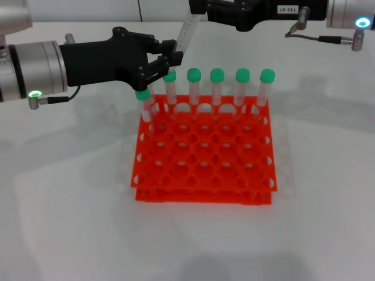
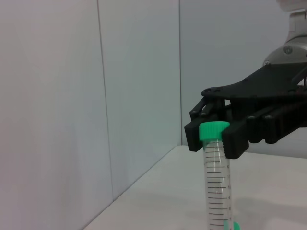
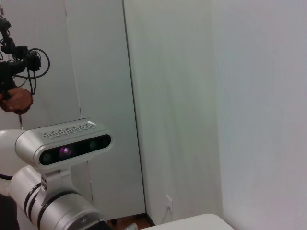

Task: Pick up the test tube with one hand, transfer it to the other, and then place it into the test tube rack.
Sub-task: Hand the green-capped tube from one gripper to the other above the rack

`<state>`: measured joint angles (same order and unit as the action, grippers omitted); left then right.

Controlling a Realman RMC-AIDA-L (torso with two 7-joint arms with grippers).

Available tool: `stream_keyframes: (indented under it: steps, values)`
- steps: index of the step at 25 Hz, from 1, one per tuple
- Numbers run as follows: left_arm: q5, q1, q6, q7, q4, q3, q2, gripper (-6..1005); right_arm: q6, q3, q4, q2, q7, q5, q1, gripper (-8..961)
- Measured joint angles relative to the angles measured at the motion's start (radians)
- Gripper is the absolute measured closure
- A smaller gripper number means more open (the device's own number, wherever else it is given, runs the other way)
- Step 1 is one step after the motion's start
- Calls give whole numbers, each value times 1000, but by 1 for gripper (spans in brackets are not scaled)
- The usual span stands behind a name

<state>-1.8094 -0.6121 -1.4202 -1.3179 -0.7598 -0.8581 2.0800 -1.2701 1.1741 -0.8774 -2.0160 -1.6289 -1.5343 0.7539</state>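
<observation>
White table [image 1: 328,222]; left pincer [image 1: 165,65] beside test tube [image 1: 171,89]

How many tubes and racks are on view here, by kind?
Green-capped tubes upright in the rack: 6
Tilted tube held by the right gripper, cap hidden: 1
Orange rack: 1
Total: 8

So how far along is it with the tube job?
Midway, it seems. The left pincer grips the test tube by its lower end, in the air. The right pincer already grips the cap; the left's release and the final placing remain.
</observation>
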Motion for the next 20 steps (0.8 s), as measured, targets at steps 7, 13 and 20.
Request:
stream_keyframes:
  steps: [7,13,20]
  values:
    - [1,-1,9,2,1,-6,0,809,1,1,0,0,0,-1,1,677]
    - [1,-1,13,2,1,-16,0,808,8,2,0,1,0,-1,3,678]
    - [1,-3,14,3,1,-17,0,789,9,4,-5,0,0,-2,3,679]
